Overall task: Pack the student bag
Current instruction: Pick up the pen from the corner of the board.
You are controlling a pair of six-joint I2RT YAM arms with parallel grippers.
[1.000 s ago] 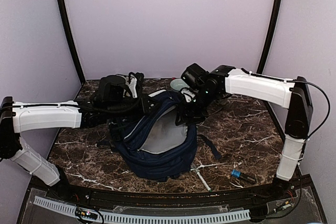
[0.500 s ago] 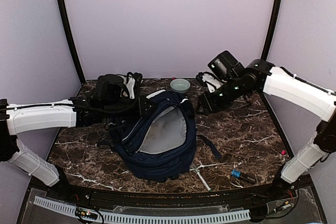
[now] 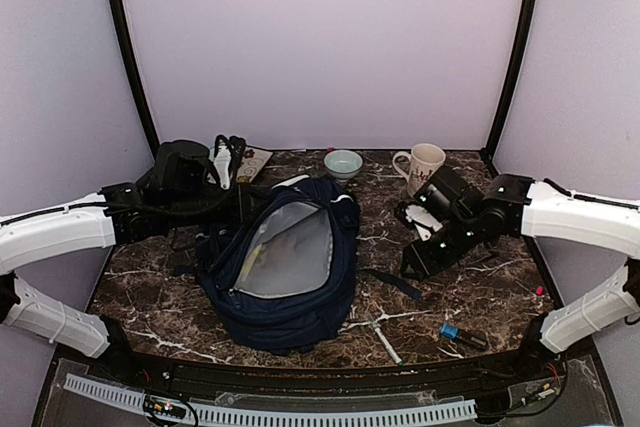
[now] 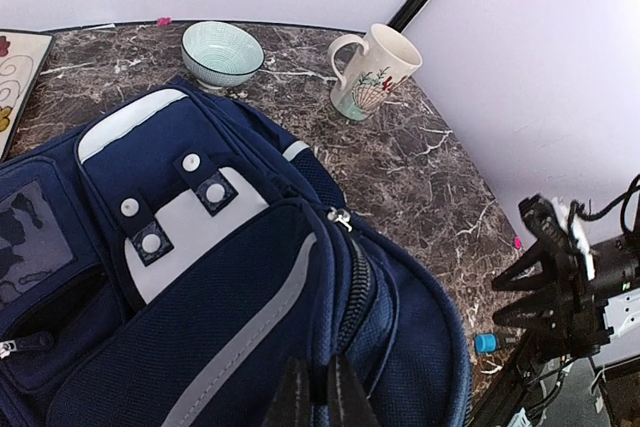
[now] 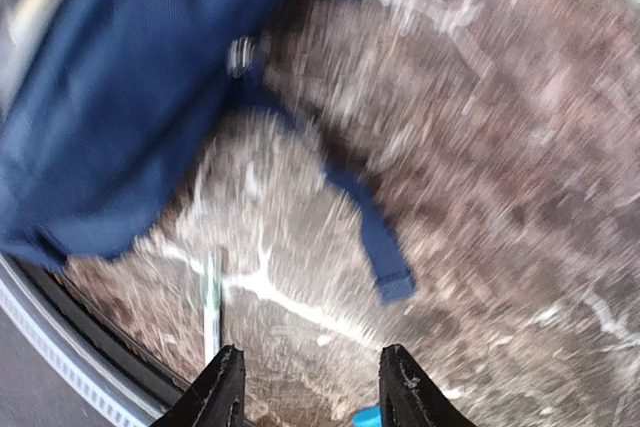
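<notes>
Pinching the rim of the student bag [image 3: 300,312], left jaws are closed; right jaws gape empty above the table [image 3: 485,299].

Dark brown marbled tabletop [image 3: 470,292] with white veins, evenly lit. Pale lilac walls [image 3: 320,47] rise behind and beside it, with black poles [image 3: 126,57] at its far corners.

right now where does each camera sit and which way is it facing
Top external: above and behind the bases, looking down on the table; left arm and right arm show.
Left wrist: over the student bag, facing the bowl and mug; left fingers pinch its edge.
Right wrist: blurred, looking down at the bag's strap and a pen; right fingers open.
Shared: top external and left wrist both show bowl, mug and bag.
</notes>
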